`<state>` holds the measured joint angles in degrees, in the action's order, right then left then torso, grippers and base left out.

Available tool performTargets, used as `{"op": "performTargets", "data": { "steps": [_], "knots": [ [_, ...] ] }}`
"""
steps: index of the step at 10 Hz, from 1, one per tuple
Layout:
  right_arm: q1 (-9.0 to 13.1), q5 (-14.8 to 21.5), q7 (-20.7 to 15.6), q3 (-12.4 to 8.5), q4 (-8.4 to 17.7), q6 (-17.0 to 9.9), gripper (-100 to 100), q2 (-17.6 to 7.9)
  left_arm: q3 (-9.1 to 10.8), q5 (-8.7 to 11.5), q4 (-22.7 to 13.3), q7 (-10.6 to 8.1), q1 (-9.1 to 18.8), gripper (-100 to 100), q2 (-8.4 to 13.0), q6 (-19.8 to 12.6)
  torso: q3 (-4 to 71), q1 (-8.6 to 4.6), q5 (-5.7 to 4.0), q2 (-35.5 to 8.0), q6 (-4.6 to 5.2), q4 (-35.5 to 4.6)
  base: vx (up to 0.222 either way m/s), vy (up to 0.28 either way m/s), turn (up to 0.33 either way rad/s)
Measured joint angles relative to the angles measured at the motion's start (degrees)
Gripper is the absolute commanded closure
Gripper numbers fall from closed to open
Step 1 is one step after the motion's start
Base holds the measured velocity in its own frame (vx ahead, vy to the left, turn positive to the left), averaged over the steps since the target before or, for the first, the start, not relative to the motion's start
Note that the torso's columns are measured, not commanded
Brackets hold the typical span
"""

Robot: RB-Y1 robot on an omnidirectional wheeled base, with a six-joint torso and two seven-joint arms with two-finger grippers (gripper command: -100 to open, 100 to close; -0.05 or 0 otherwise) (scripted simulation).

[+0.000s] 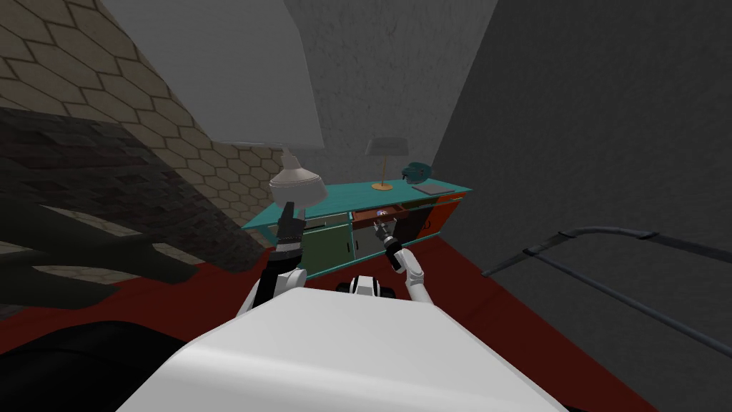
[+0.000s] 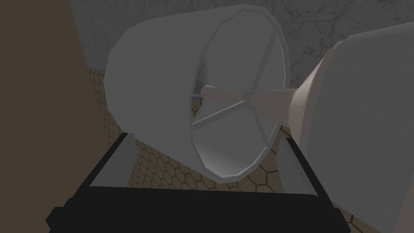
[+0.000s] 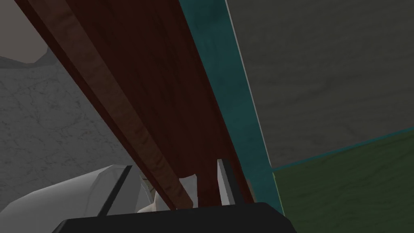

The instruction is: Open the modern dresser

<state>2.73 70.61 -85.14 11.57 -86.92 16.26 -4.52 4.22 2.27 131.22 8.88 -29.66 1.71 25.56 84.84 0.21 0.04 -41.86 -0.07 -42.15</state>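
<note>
Dresser point(image 1: 343, 194) drawer point(image 1: 366, 214) partly out, contents indiscernible. Right gripper point(image 1: 381, 227) clenched across drawer front. Left gripper point(image 2: 207, 137) released beside lamp point(image 2: 161, 89).

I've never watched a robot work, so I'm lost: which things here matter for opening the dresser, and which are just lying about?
For the job:
- teal dresser
- its brown drawer, partly out
- right gripper, shut on the drawer's front

Just there:
- white lamp, by the open left gripper
- small lamp, teal helmet-like thing and flat grey thing on the dresser top
- black rails
</note>
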Motion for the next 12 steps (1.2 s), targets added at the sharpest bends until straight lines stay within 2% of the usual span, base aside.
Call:
{"op": "performTargets", "data": {
  "steps": [2, 3, 6, 8, 9, 11, 12],
  "knots": [
    [3.12, 0.32, 2.96, 0.79, 1.55, -2.26, -100, -1.9, 0.0, 0.0, 0.0, 0.0, 0.01, 0, 0.0, 0.0, -0.28, -0.2, -0.04, -0.42, 0.03, -0.11, -0.072, -0.015, 0.058],
    [3.96, 0.44, 3.95, 1.04, 2.11, -3.02, -100, -2.34, 0.0, 0.0, 0.0, 0.0, 0.0, 0, 0.0, 0.0, -0.28, -0.24, -0.05, -0.42, 0.07, -0.17, -0.058, -0.008, 0.059],
    [7.92, 1.39, 9.74, 3.48, 3.51, -7.25, -100, -6.05, 0.0, 0.0, 0.0, 0.0, 0.0, 0, 0.0, 0.0, -0.49, -0.27, -0.02, -0.8, 0.14, -0.48, -0.076, -0.015, 0.075],
    [9.94, 1.63, 11.86, 4.23, 4.77, -8.84, -100, -7.43, 0.0, 0.0, 0.0, 0.0, 0.0, 0, 0.0, 0.0, -0.51, -0.27, -0.01, -0.86, 0.17, -0.68, -0.063, -0.004, 0.075],
    [11.27, 1.94, 14.16, 5.57, 5.01, -10.73, -100, -9.03, 0.0, 0.0, 0.0, 0.0, 0.0, 0, 0.0, 0.0, -0.63, -0.26, 0.01, -1.05, 0.16, -0.8, -0.052, -0.006, 0.048],
    [12.97, 2.19, 13.44, 3.33, 7.56, -9.74, -100, -7.6, 0.0, 0.0, 0.0, 0.0, 0.0, 0, 0.0, 0.0, -0.69, -0.34, -0.02, -1.14, 0.2, -0.88, -0.047, -0.008, 0.042],
    [13.82, 2.23, 14.24, 3.92, 7.99, -10.47, -100, -8.23, 0.0, 0.0, 0.0, 0.0, -0.01, 0, 0.0, 0.0, -0.72, -0.3, 0.02, -1.19, 0.23, -0.98, -0.014, 0.0, 0.005]
  ]
}}
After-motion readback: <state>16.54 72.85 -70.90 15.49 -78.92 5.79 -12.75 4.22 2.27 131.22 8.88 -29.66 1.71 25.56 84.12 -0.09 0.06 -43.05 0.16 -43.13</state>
